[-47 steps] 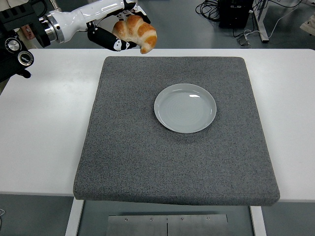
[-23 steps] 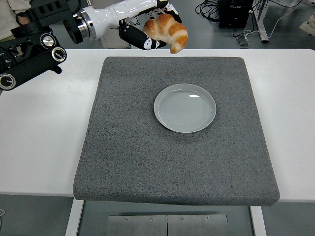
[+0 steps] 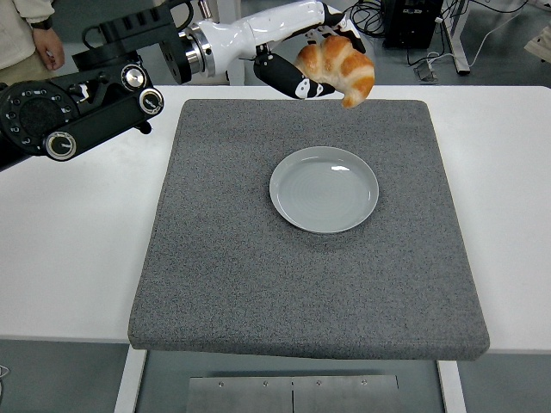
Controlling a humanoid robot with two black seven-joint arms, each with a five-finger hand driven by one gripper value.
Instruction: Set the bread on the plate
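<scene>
Golden-brown and glossy, the bread (image 3: 337,67), a croissant, rides high in the left hand (image 3: 312,62), whose fingers are curled and clamped around it, the black fingertips showing under its near side. It hangs in the air above the far edge of the grey mat (image 3: 215,258), clear of any surface, one pointed tip drooping down toward the cloth. And it is on the move: a second ago the hand was over by the mat's far left corner, half a second ago it had slid to the middle of the far edge, and now it sits further right again, roughly in line with the plate (image 3: 324,189) but well beyond it. The white forearm and black arm have come in behind it, stretching further across the white table (image 3: 77,232) from the left.

So the carry looks most of the way done sideways; what is left, by the look of it, is to bring the bread toward the near side and down over the plate, then let go. The plate lies bare near the middle of the mat, waiting. At the top left edge a person's hand (image 3: 52,47) hangs idle, well away. No right arm shows at all.
</scene>
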